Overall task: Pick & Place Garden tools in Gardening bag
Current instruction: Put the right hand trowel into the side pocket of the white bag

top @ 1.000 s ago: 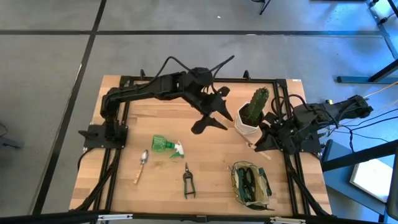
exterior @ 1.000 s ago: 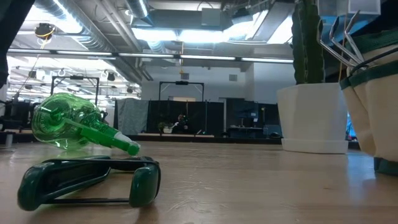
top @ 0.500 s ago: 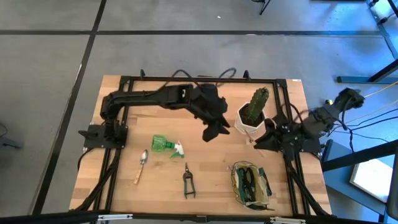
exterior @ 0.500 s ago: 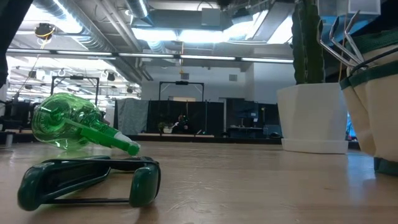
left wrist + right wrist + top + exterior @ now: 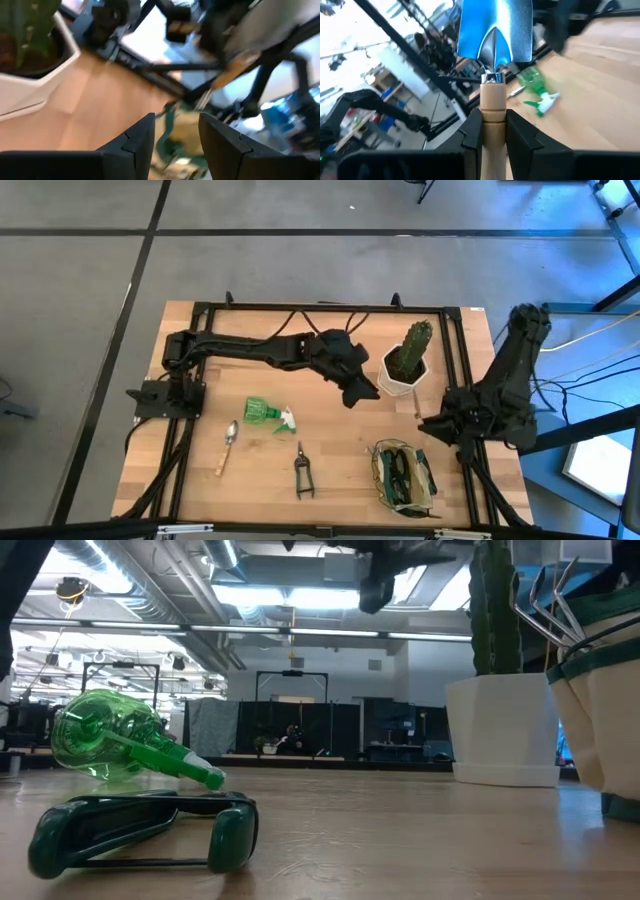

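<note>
Right hand [image 5: 494, 131] grips a trowel [image 5: 494, 60] by its wooden handle; left hand [image 5: 175, 140], narrowly parted, holds nothing above the bench [image 5: 330, 445]. No legible writing.

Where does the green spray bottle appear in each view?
High: spray bottle lies left of centre, beside the trowel.
Low: at left, behind the shears.
Left wrist: not in it.
Right wrist: far, right of centre.
Shared landmark: the wooden table.
</note>
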Controlling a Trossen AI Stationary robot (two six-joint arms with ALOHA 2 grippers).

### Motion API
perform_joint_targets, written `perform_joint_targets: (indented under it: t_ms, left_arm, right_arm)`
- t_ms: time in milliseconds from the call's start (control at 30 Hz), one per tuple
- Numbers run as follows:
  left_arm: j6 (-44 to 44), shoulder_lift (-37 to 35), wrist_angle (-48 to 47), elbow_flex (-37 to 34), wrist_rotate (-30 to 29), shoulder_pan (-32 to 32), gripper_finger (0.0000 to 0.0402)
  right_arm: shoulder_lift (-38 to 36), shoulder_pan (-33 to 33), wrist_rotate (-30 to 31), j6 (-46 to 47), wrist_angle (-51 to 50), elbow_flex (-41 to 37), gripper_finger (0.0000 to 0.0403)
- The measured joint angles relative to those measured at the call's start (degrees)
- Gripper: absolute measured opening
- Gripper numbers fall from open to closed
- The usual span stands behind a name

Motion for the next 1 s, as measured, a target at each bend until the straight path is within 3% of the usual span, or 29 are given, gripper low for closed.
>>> perform_joint_targets:
  t_ms: [200,567,867,1000]
  left_arm:
    - [-6.9,-0.1,7.4,-0.2,-0.4,1.7,0.0147]
    - [-14.2,-0.1,8.7,-0.2,-1.5,4.0,0.0147]
    - [-29.0,2.1,29.9,-0.1,1.4,1.6,0.0147]
    - [-30.3,2.0,31.6,-0.1,0.5,0.1,0.0146]
  right_arm:
    - [0.0,6.0,9.3,-0.2,8.7,-9.9,0.0055]
    - [0.0,8.2,12.1,2.0,8.9,-14.9,0.0055]
    - [0.0,8.2,11.4,1.1,11.7,-15.0,0.0055]
    - [0.0,8.2,10.9,0.8,12.8,-15.0,0.0055]
